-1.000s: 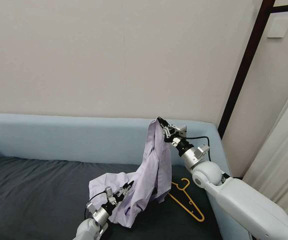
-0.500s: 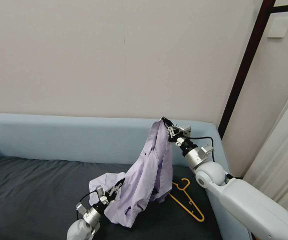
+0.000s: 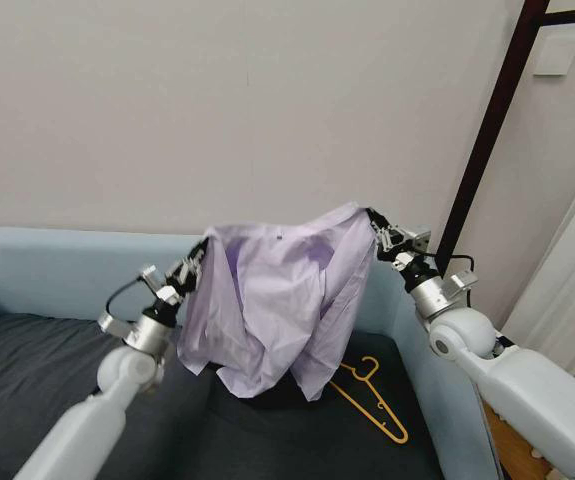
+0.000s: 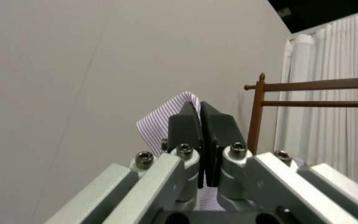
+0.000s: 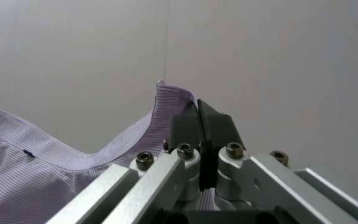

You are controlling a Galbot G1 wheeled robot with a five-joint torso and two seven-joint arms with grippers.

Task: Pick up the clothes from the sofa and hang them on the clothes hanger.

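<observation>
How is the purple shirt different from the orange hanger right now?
The shirt is up in the air, spread between the left gripper and the right gripper; the hanger lies flat on the sofa seat, with no gripper on it. The shirt is pale lilac striped cloth hanging in folds; the hanger is a thin rigid orange frame. The shirt is much larger than the hanger.

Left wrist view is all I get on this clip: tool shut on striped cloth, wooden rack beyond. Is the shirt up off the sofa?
Observer: Head view has the shirt held spread above the sofa seat, between left tool and right tool.
Operator: Right tool gripping too?
Observer: Yes, its wrist view shows it shut on a shirt edge.
Operator: And the hanger?
Observer: An orange hanger lies on the seat below the shirt, nearer the right arm, untouched.
</observation>
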